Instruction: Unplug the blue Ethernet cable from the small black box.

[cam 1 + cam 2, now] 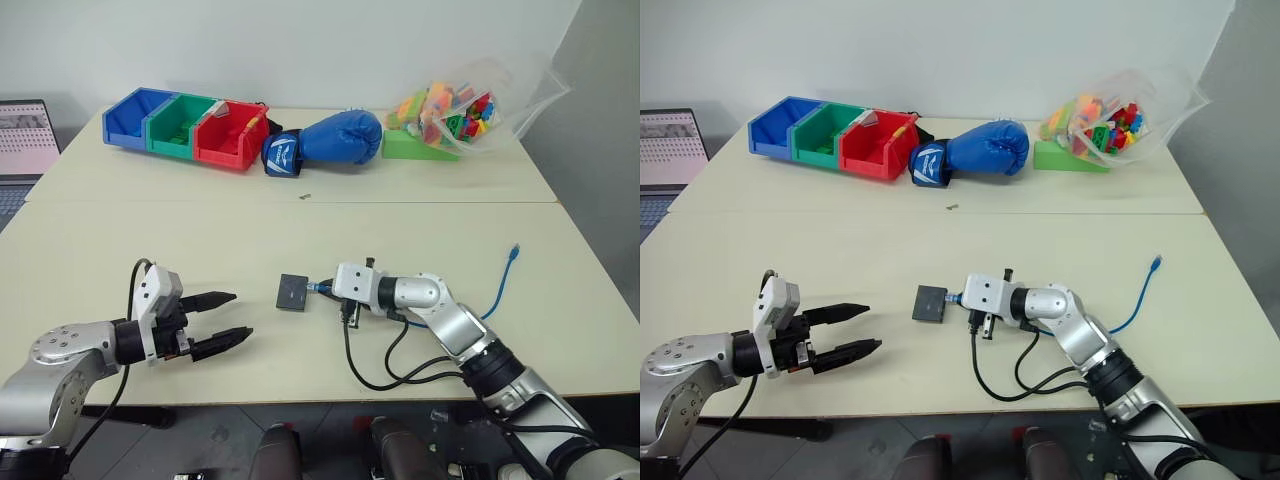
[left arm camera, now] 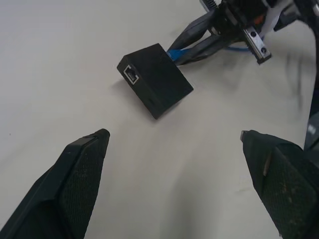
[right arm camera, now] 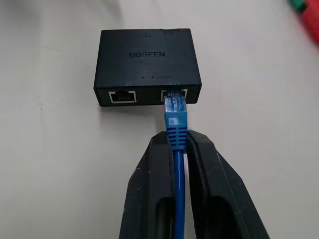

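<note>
Blue Ethernet cable [image 3: 178, 164] sits clamped in my right claw [image 3: 178, 142] just behind its plug, ready to pull from the small black box [image 3: 147, 59], while my left claw [image 1: 222, 320] hangs released nearby.

Bright, even room light, soft faint shadows on the pale desk [image 1: 300, 230], mild blur at the left wrist view's far edge

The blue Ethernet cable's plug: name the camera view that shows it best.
The right wrist view: the blue Ethernet cable enters the small flat matte-black box, with the right gripper shut just behind the plug. The left wrist view shows a blue sliver behind the box; the eye views show the cable's far end lying free.
</note>
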Robot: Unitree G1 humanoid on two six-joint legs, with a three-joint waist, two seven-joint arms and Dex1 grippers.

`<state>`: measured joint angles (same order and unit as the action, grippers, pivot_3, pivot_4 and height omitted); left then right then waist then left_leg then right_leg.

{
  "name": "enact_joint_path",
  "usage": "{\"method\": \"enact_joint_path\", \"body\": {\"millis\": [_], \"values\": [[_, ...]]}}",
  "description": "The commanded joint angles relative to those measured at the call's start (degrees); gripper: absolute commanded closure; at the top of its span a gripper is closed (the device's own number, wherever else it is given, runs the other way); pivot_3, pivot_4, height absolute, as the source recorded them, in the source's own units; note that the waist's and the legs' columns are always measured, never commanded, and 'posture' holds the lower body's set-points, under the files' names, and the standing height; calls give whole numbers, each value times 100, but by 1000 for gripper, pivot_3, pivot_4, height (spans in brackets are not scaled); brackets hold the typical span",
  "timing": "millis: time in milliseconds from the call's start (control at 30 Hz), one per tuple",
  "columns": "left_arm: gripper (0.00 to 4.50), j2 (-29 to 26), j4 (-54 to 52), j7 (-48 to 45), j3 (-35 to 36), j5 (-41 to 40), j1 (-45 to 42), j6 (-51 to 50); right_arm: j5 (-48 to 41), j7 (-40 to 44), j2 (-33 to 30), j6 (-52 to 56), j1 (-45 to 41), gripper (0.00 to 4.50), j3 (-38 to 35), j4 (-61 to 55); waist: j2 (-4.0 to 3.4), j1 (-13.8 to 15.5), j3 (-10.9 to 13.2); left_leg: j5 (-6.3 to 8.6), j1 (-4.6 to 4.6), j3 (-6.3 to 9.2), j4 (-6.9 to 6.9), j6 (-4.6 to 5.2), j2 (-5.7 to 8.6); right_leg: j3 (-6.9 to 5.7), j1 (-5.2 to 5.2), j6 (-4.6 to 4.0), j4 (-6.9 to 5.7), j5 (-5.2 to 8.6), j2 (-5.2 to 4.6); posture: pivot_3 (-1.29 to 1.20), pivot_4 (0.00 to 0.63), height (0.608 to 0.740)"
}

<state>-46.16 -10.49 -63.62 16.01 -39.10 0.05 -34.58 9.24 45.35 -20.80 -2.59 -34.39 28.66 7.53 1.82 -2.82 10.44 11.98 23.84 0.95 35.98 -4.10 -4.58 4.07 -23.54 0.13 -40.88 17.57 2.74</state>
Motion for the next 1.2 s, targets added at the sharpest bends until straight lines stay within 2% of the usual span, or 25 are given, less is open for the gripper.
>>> {"method": "enact_joint_path", "body": {"millis": [33, 467, 567, 667, 1000, 1067, 1200], "values": [[0, 63, -248, 138, 74, -786, -350, -782, 2, 228, -218, -929, -259, 4411, -156, -612, 1, -6, -1, 0, 0, 1, 0, 0, 0, -1, 0, 0, 0, 0, 0, 0, 150, 740], [0, 628, -568, 941, -258, -1378, -924, -1649, -142, 569, -506, -1037, -297, 4426, -357, -1300, 2, -5, -1, -1, -4, 17, 4, -1, 0, 2, 9, -2, -4, -1, 2, 0, 150, 740], [513, 672, -527, 988, -209, -1490, -952, -1739, -142, 569, -489, -994, -292, 4426, -385, -1324, 2, -4, -1, -1, -3, 19, 4, -1, 0, 2, 10, -2, -4, -1, 2, 0, 150, 740], [1264, 676, -503, 973, -176, -1593, -958, -1817, -154, 577, -495, -969, -298, 4427, -409, -1336, 2, -3, -1, -1, -3, 20, 4, -1, 0, 3, 11, -2, -4, -1, 2, 0, 150, 740], [3376, 678, -369, 992, -190, -1652, -1014, -1849, -100, 555, -464, -1004, -341, 4428, -410, -1363, 2, -2, -1, -1, -3, 21, 5, -1, 1, 3, 11, -2, -4, -1, 2, 0, 150, 740], [3695, 664, -361, 991, -207, -1650, -1008, -1838, -71, 575, -474, -1013, -346, 4429, -387, -1397, 2, -2, -1, -1, -3, 21, 4, -1, 1, 2, 11, -2, -4, -1, 2, 0, 150, 740], [3704, 646, -346, 966, -214, -1638, -988, -1830, -26, 740, -571, -1044, -333, 4429, -303, -1497, 2, -1, -1, -1, -3, 21, 4, -1, 1, 3, 11, -2, -4, -1, 2, 0, 150, 740]]}}
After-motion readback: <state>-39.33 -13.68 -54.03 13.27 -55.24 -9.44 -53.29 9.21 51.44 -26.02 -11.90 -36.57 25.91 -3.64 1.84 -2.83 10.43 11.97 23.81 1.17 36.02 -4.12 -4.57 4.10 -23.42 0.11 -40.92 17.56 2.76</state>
